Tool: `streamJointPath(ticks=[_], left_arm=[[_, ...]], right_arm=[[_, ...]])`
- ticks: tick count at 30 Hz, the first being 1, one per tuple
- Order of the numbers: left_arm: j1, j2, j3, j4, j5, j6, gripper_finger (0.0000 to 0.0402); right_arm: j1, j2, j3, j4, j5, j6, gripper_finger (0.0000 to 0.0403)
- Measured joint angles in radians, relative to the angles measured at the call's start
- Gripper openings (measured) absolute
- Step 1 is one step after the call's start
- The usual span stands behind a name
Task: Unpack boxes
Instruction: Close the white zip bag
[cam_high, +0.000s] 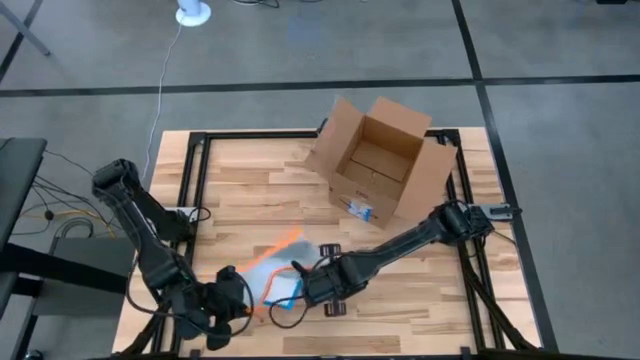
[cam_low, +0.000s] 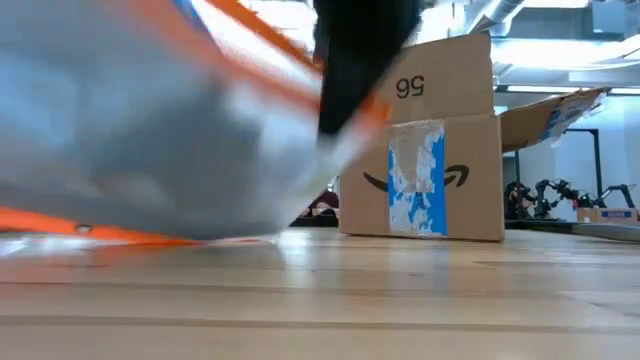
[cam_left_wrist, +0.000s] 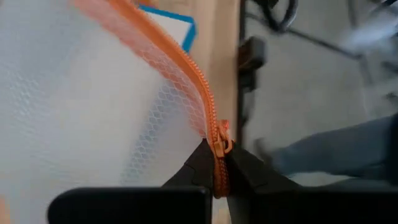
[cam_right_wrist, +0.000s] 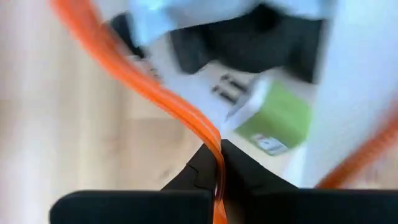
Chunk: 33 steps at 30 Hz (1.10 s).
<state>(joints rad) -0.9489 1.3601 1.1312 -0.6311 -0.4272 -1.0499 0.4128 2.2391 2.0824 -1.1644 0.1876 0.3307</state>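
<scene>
The brown cardboard box (cam_high: 380, 160) stands open on the far right part of the table, flaps up, blue-and-white tape on its near wall (cam_low: 416, 180). A clear mesh pouch with orange edges (cam_high: 275, 268) is near the table's front, between my two grippers. My left gripper (cam_high: 243, 298) is shut on its zipper edge from the left. My right gripper (cam_high: 300, 283) is shut on another orange edge from the right. A green-and-white plug (cam_right_wrist: 273, 118) and a dark item show inside the pouch. My left gripper pinches the pouch's orange zipper edge (cam_left_wrist: 217, 171) between its two fingertips, just behind the zipper pull (cam_left_wrist: 221, 146). The zipper runs away from the fingers, along them. The mesh wall spreads out beyond the hold. My right gripper pinches a thin orange edge of the pouch (cam_right_wrist: 217, 167) between its two fingertips. The edge runs on from the fingers in a curve. The pouch's body with its contents lies just beyond the tips.
Bare wooden tabletop (cam_high: 250, 190) lies between the pouch and the box and along the front edge (cam_low: 400, 300). A black metal frame (cam_high: 190, 160) borders the table. A person's leg (cam_left_wrist: 336, 155) shows on the floor beyond the table.
</scene>
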Motion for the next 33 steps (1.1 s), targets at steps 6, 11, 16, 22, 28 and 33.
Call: streamJointPath(ticks=[6, 11, 16, 22, 28, 33], left_arm=[[-0.011, -0.003, 0.104, -0.131, -0.007, 0.092, 0.0], [0.015, -0.002, 0.092, -0.256, -0.029, 0.102, 0.0], [0.015, -0.002, 0.051, -0.243, -0.035, 0.094, 0.0], [0.013, -0.001, 0.042, -0.206, -0.035, 0.106, 0.0], [0.016, -0.001, 0.042, -0.19, -0.031, 0.124, 0.0], [0.02, -0.001, 0.042, -0.202, -0.023, 0.133, 0.0]], right_arm=[[0.017, -0.033, 0.264, -0.195, -0.028, 0.151, 0.0], [0.001, -0.073, 0.178, -0.202, -0.044, 0.215, 0.0], [0.02, -0.074, 0.115, -0.139, -0.048, 0.22, 0.0], [0.024, -0.074, 0.099, -0.127, -0.05, 0.214, 0.0], [0.025, -0.074, 0.101, -0.112, -0.048, 0.195, 0.0001], [0.018, -0.081, 0.127, -0.107, -0.048, 0.202, 0.0027]])
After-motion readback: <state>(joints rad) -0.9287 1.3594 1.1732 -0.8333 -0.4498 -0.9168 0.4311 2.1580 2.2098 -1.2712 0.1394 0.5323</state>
